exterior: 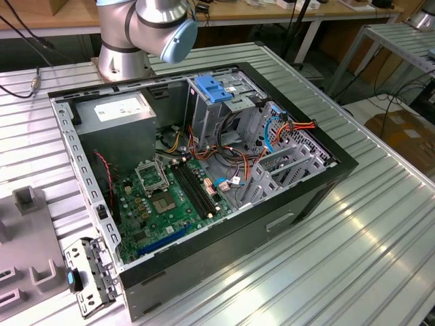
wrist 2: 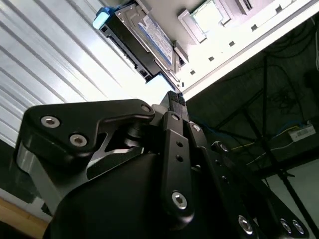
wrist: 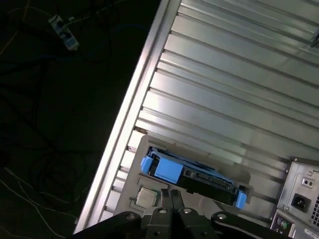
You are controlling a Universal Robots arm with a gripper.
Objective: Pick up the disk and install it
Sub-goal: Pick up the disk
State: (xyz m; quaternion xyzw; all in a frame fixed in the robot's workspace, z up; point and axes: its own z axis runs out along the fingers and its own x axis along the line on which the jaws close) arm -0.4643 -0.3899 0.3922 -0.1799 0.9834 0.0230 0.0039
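The disk (wrist: 199, 177) is a flat drive with blue side rails, and it stands on edge in a grey holder (wrist: 143, 197) on the ribbed metal table, close to the table's edge. In the second wrist view its labelled face (wrist 2: 152, 37) and one blue rail end (wrist 2: 102, 17) show. My gripper (wrist: 170, 195) hangs well above the disk, its black fingertips pressed together and holding nothing. In the second wrist view the gripper (wrist 2: 173, 99) points at the disk's lower end without touching it.
The open computer case (exterior: 319, 183) lies on the table with a motherboard, cables, a grey power-supply box (exterior: 119, 119) and a metal cage with a blue top (exterior: 214, 88). Its rear panel (wrist: 301, 199) is near the disk. The arm's base (exterior: 126, 51) stands behind the case. Beyond the table edge is dark floor with cables.
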